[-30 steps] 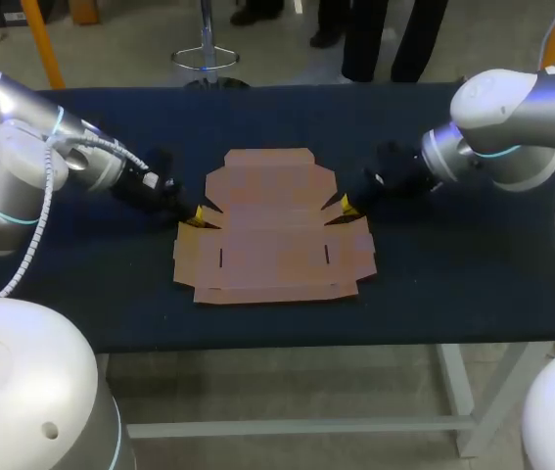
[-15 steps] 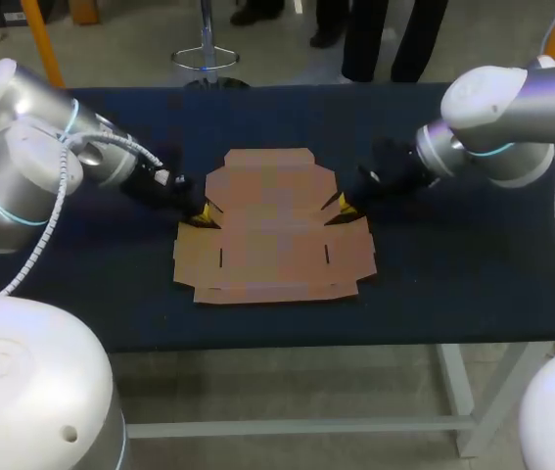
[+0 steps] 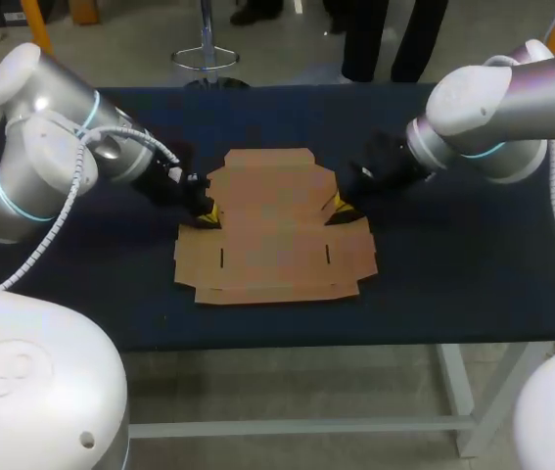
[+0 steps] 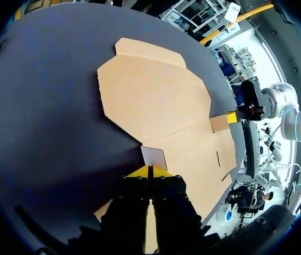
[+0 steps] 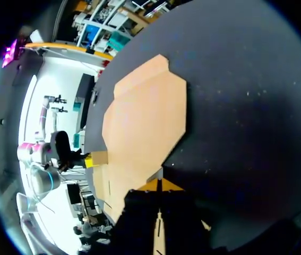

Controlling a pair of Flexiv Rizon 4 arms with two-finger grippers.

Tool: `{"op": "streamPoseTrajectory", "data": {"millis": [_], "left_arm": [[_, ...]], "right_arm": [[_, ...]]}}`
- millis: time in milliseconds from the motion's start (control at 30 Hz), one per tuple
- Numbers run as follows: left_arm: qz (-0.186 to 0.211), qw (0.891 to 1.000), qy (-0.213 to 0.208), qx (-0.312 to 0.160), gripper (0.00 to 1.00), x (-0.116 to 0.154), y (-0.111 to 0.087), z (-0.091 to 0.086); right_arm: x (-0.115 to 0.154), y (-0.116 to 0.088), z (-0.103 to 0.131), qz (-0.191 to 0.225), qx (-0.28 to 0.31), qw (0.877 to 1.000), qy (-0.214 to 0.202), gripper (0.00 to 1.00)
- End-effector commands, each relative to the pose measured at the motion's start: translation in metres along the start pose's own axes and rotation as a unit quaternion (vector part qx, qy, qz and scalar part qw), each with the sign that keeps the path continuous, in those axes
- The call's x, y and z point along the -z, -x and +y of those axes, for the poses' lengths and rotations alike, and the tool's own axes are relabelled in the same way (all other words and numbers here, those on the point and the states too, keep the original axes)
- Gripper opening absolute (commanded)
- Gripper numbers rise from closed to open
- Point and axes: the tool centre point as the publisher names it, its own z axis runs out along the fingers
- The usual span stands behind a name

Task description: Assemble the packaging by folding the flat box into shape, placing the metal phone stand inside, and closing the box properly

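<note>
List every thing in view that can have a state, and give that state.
Box, mostly flat, two small side flaps being folded up, lying on the table.
Left gripper, shut, tips at the box's edge.
Right gripper, shut, tips at the box's opposite edge.

Left hand low, closed tight, right hand likewise, both arms angled inward toward each other
</note>
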Motion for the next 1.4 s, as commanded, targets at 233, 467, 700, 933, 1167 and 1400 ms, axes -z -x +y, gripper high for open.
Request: {"op": "streamPoseTrajectory", "data": {"millis": [233, 467, 700, 933, 1167, 1400], "left_arm": [[-0.031, 1.000, 0.000, 0.002, 0.00, -0.004, -0.010, 0.001], [-0.048, 0.999, -0.005, 0.007, 0.00, -0.005, -0.012, 0.000], [-0.063, 0.998, -0.012, 0.011, 0.00, -0.004, -0.012, -0.004], [-0.067, 0.998, -0.013, 0.008, 0.00, -0.006, -0.015, -0.006], [-0.070, 0.997, -0.012, 0.008, 0.00, -0.011, -0.015, -0.006], [-0.078, 0.997, -0.012, 0.008, 0.00, -0.017, -0.016, -0.007]], "right_arm": [[-0.004, -0.008, 0.000, -0.038, -0.002, 0.999, 0.008, 0.00], [-0.009, -0.008, 0.002, -0.058, -0.003, 0.998, 0.010, 0.00], [-0.011, -0.007, 0.003, -0.070, -0.008, 0.997, 0.010, 0.00], [-0.015, -0.009, 0.005, -0.077, -0.007, 0.997, 0.008, 0.00], [-0.020, -0.011, 0.004, -0.094, -0.005, 0.995, 0.006, 0.00], [-0.026, -0.013, 0.002, -0.111, -0.004, 0.994, 0.006, 0.00]]}}
